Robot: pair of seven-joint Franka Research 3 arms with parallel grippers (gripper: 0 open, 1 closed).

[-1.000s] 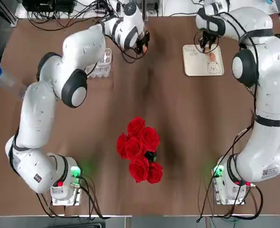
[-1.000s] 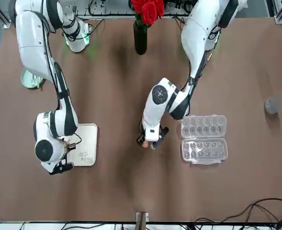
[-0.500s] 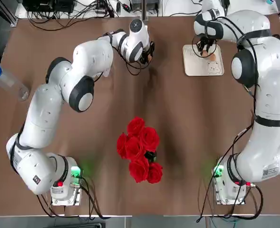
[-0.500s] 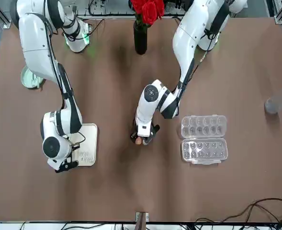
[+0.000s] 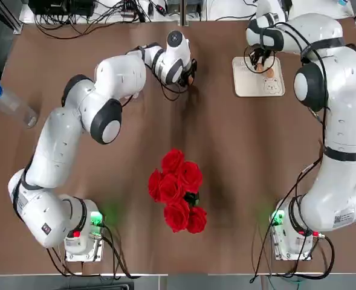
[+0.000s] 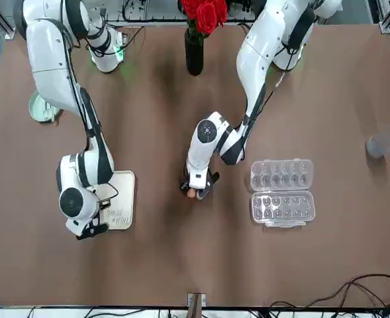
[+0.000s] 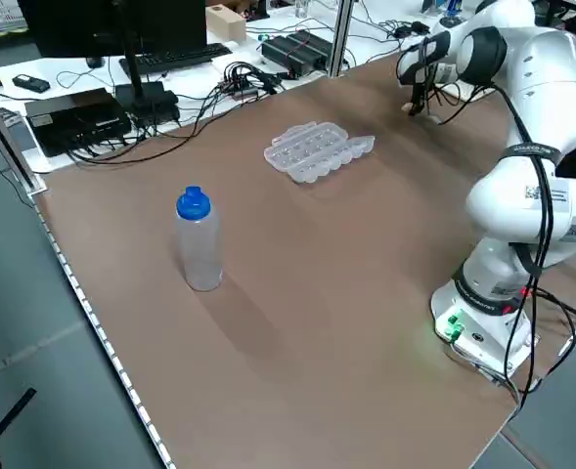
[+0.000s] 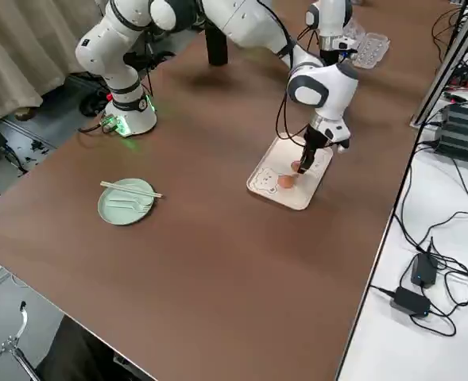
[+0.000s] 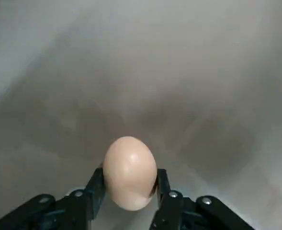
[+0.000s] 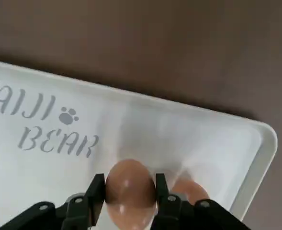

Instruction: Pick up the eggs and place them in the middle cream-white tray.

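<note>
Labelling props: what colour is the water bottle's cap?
Blue cap; clearest in the left side view.

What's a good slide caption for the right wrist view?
Right gripper holds an egg over the tray, beside a second egg already lying there.

In the right wrist view, a second small light-brown egg (image 10: 191,190) is half hidden behind a black gripper finger (image 10: 167,199). The flat cream-white tray (image 10: 179,129) runs off the picture's edge.
</note>
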